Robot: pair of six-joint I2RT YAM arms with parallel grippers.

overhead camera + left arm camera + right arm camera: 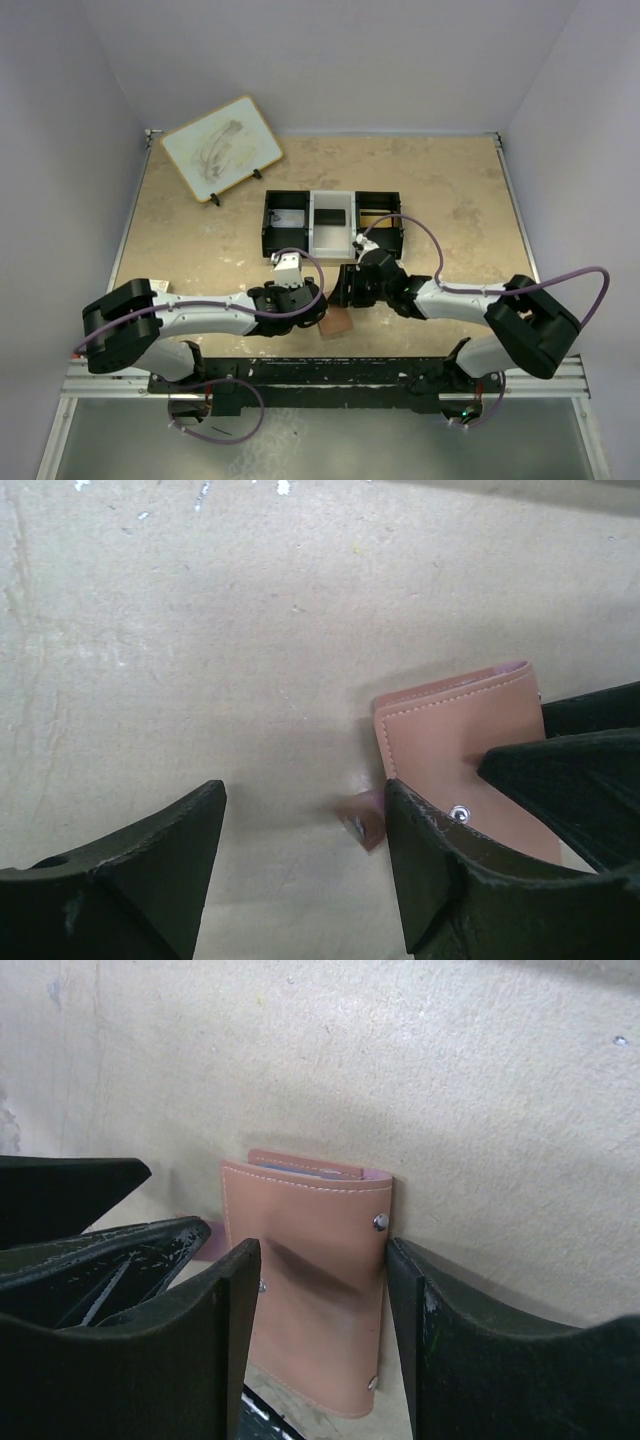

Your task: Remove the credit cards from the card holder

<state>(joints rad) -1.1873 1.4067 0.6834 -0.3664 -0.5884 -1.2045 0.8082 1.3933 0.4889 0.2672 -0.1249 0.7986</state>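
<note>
The left hand (305, 798) stands wide open over bare bench (250, 630) and holds nothing. One of its fingers (440, 880) overlaps the near corner of the holder (455, 735); whether they touch cannot be told. The right hand (325, 1252) is part open around the holder, one finger at each long edge, and the leather is creased between them. The holder lies folded shut on the bench between the two hands, toward the near edge.

Only the right wrist view shows a thin grey-blue strip (300, 1169) at the holder's far end; card or lining, I cannot tell. It also shows the snaps on the cover. The left wrist view adds a small flap (365, 822) sticking out beside the holder, and the right hand's black finger lying over the leather. Only the top view takes in the tray (268, 225) and the board (222, 148) farther back, both well apart from the holder, which the hands mostly hide there.
</note>
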